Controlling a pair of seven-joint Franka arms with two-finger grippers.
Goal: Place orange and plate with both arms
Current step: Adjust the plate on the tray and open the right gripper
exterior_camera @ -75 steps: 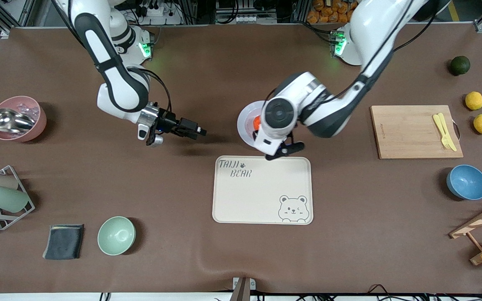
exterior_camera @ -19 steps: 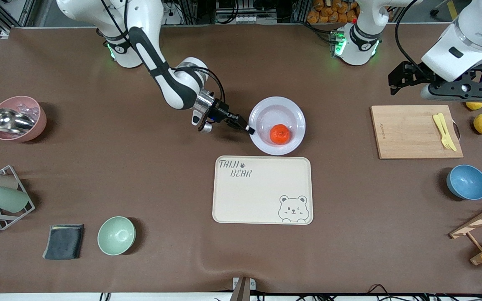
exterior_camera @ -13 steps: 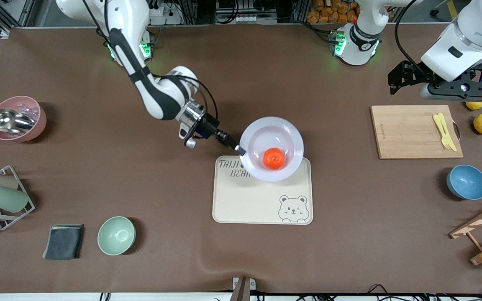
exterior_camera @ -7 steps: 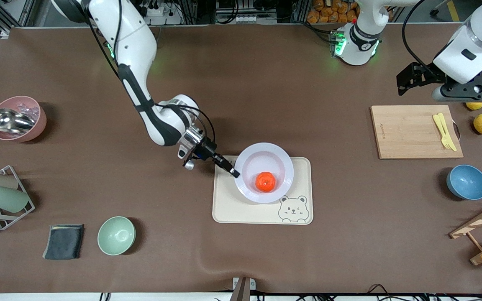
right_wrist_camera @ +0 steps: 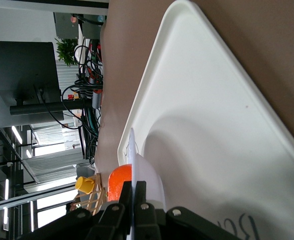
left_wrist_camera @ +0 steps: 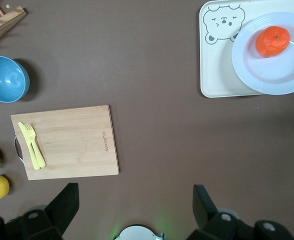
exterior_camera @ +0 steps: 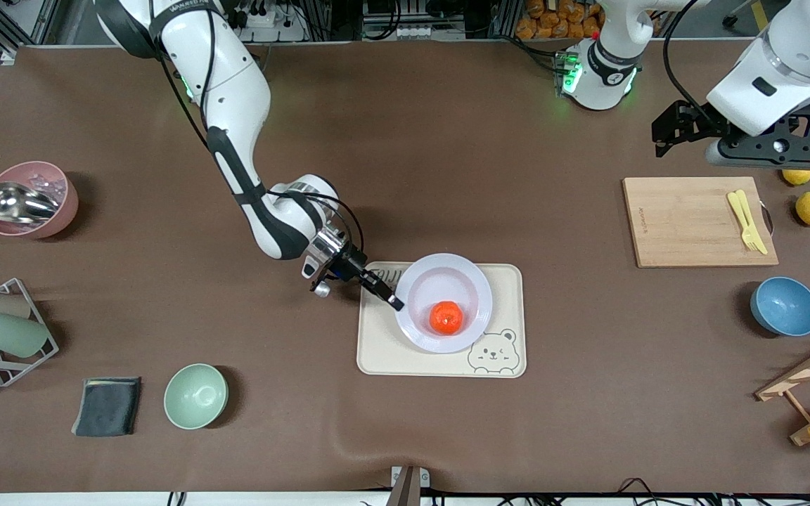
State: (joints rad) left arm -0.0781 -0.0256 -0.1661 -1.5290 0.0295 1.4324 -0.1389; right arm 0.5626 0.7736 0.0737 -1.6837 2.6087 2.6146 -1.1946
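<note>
front view: right end effector (exterior_camera: 392,302) pinches plate (exterior_camera: 472,284) rim on tray (exterior_camera: 377,355); left end effector (exterior_camera: 665,133) spread wide.

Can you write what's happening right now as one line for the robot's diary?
right pincer: shut on round lavender-white plate | small reddish-orange orange: on plate | plate: over cream tray | left pincer: open, waiting

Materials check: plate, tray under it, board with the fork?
Round pale lavender plate: glossy, ceramic or melamine; highlights show. Cream rectangular bear-print tray: matte, likely plastic, rounded moulded rim. Rectangular cutting board: pale wood or bamboo, visible grain.
</note>
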